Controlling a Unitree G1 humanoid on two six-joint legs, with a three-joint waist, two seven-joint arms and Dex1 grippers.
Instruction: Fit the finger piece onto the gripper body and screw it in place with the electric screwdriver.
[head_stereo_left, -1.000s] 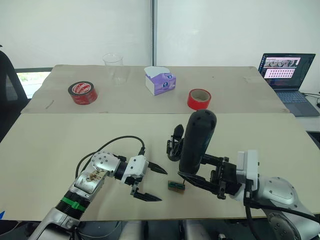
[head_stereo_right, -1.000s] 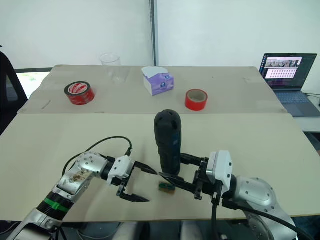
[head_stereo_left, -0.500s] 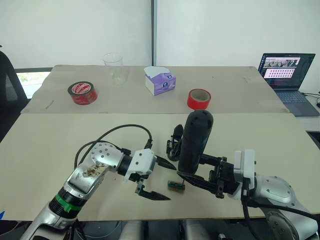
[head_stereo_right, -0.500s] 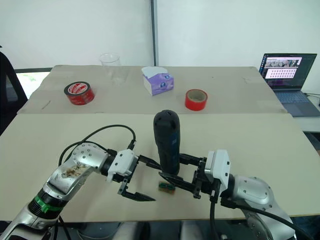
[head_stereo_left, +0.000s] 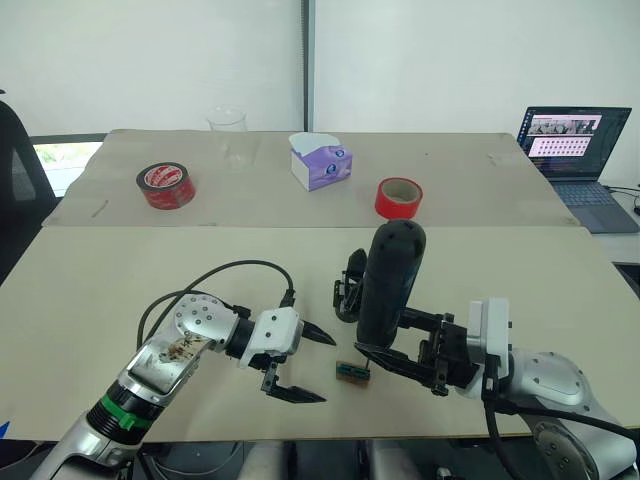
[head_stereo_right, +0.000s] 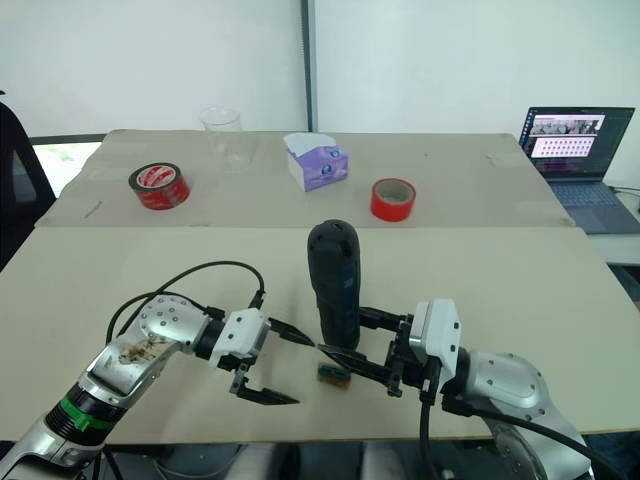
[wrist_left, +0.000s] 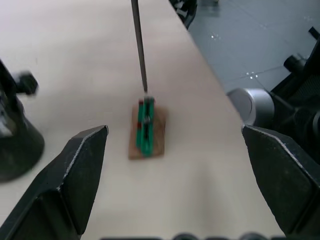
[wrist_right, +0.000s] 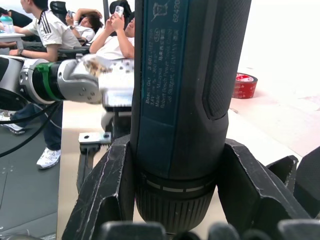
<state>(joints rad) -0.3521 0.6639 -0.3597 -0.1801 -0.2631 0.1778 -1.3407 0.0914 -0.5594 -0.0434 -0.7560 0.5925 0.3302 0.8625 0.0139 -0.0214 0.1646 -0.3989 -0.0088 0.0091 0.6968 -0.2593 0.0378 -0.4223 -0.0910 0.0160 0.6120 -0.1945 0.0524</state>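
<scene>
My right gripper (head_stereo_left: 378, 338) is shut on the electric screwdriver (head_stereo_left: 390, 280), a thick black tool held upright. Its thin bit (wrist_left: 139, 45) points down onto a small green-brown tray (head_stereo_left: 351, 372) near the table's front edge. Just left of the tray, my left gripper (head_stereo_left: 326, 370) is open with nothing between its fingers. The black gripper body (head_stereo_left: 349, 288) stands right behind the screwdriver, with a pointed finger sticking up. I cannot make out the finger piece as a separate part.
On the far table stand a red tape roll (head_stereo_left: 165, 185), a clear cup (head_stereo_left: 228, 135), a purple tissue box (head_stereo_left: 320, 162) and a second red tape roll (head_stereo_left: 398, 197). A laptop (head_stereo_left: 575, 150) is open at the far right. The table's front edge (head_stereo_left: 330, 435) runs close below the tray.
My left gripper reached forward toward the tray half a second ago and has now drawn back to the left, still open. The screwdriver has barely moved.
</scene>
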